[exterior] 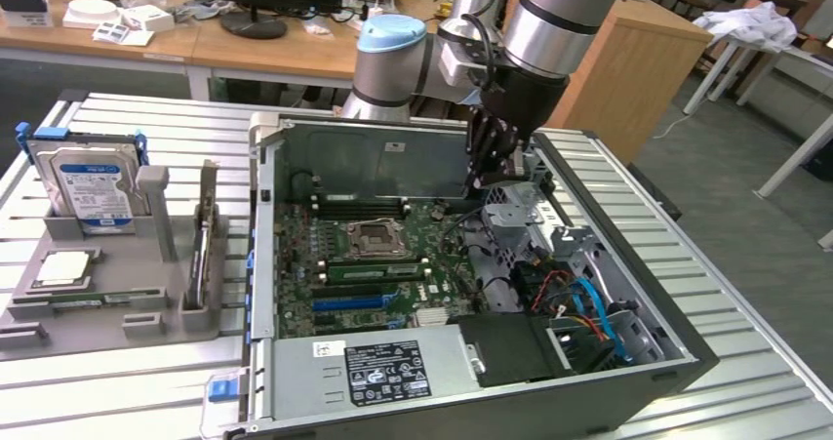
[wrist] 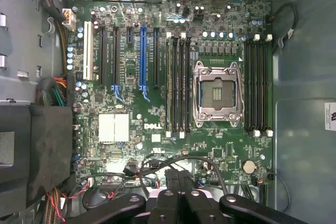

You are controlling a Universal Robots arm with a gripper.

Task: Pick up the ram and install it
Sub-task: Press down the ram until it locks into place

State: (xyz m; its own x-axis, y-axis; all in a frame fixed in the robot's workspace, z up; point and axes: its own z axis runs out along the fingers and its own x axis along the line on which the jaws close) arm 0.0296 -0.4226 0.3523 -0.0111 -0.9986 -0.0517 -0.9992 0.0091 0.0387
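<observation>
One black gripper (exterior: 498, 180), its jaws pressed together on nothing, hangs clear above the open computer case (exterior: 264, 264), and we think the ram (exterior: 373, 271), a green stick, stands seated in a memory slot beside the CPU socket (exterior: 374, 235), where it belongs.
</observation>
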